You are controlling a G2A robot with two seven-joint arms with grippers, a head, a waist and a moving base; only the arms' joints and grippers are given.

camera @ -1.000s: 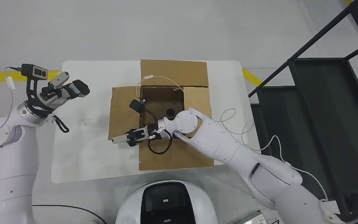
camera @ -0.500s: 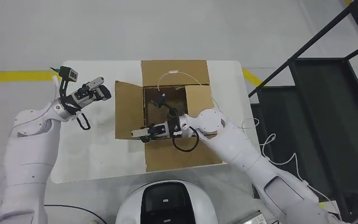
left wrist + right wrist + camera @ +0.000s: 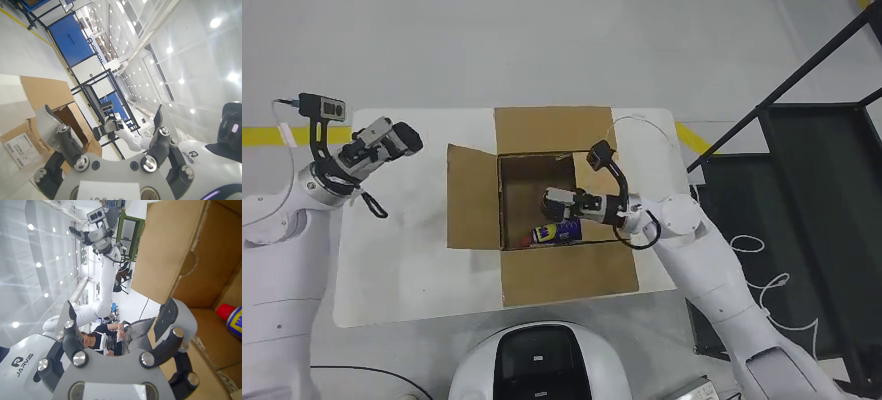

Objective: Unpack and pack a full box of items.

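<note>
While one box (image 3: 567, 275) is seen standing open at mid-table (image 3: 392, 270), one can (image 3: 557, 233), red-capped, is found lying on its side on the box floor, close to the robot-side wall. Two grippers are counted: the right gripper (image 3: 554, 202) is held over the box opening, just beside the can, jaws spread and empty. The left gripper (image 3: 400, 138) is raised over the table's far left corner, likewise spread, nothing gripped.

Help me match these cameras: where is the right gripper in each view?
Top view: the right gripper hangs over the open cardboard box.
Left wrist view: the right gripper is far off, beyond the cardboard box flaps.
Right wrist view: the right gripper is nearest the camera, jaws open, beside a cardboard box flap.
Shared landmark: the cardboard box.
</note>
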